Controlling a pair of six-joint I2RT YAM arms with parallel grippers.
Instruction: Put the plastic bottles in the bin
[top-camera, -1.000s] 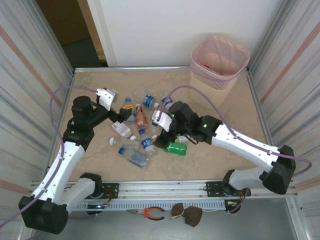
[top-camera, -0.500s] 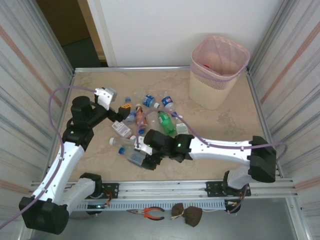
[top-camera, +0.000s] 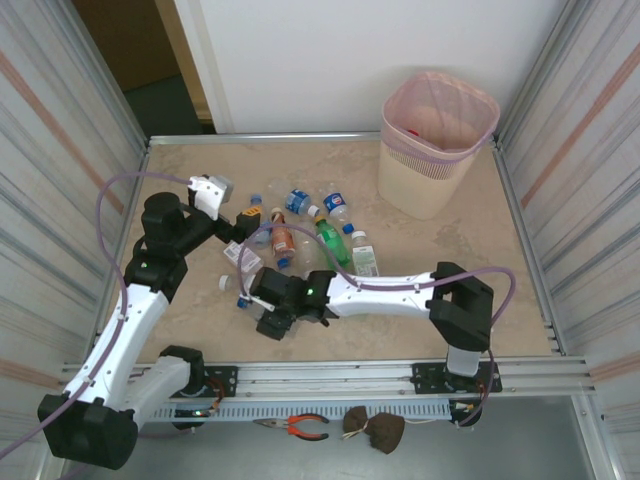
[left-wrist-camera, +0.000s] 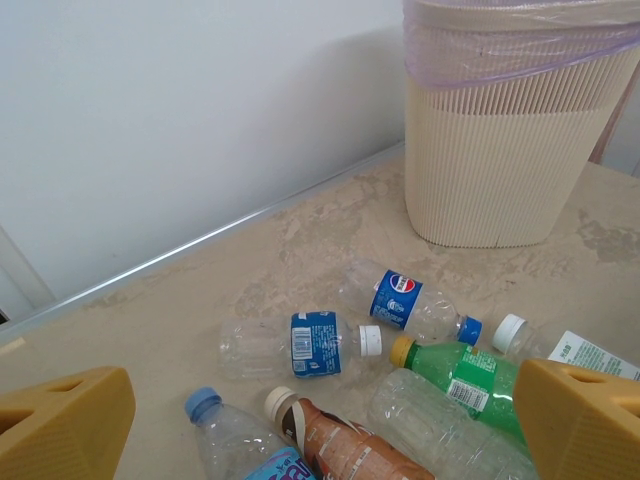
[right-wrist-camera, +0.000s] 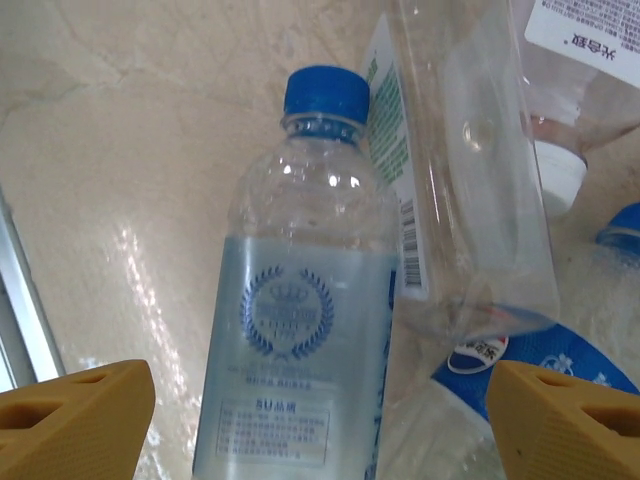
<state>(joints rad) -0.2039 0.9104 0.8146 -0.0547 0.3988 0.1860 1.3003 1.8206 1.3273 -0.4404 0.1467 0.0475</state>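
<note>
Several plastic bottles (top-camera: 300, 235) lie in a loose pile mid-table. The cream bin (top-camera: 438, 140), lined with a thin bag, stands at the back right, seen also as bin (left-wrist-camera: 510, 150). My left gripper (top-camera: 250, 216) hovers open at the pile's left edge; in its wrist view the left gripper (left-wrist-camera: 320, 440) frames a blue-labelled clear bottle (left-wrist-camera: 300, 345), a green bottle (left-wrist-camera: 470, 375) and an orange-brown bottle (left-wrist-camera: 350, 450). My right gripper (top-camera: 270, 322) is low at the pile's front left. It (right-wrist-camera: 320, 420) stands open around a blue-capped clear bottle (right-wrist-camera: 300, 370), its fingers apart from it.
A Pepsi-labelled bottle (left-wrist-camera: 410, 300) lies between the pile and the bin. Metal rails edge the table, and corrugated walls stand close on both sides. Bare tabletop (top-camera: 450, 270) stretches right of the pile toward the bin. Pliers (top-camera: 300, 427) lie below the front rail.
My right arm has swung from the pile's middle to its front-left corner and come down over the blue-capped bottle. The left arm has barely moved.
</note>
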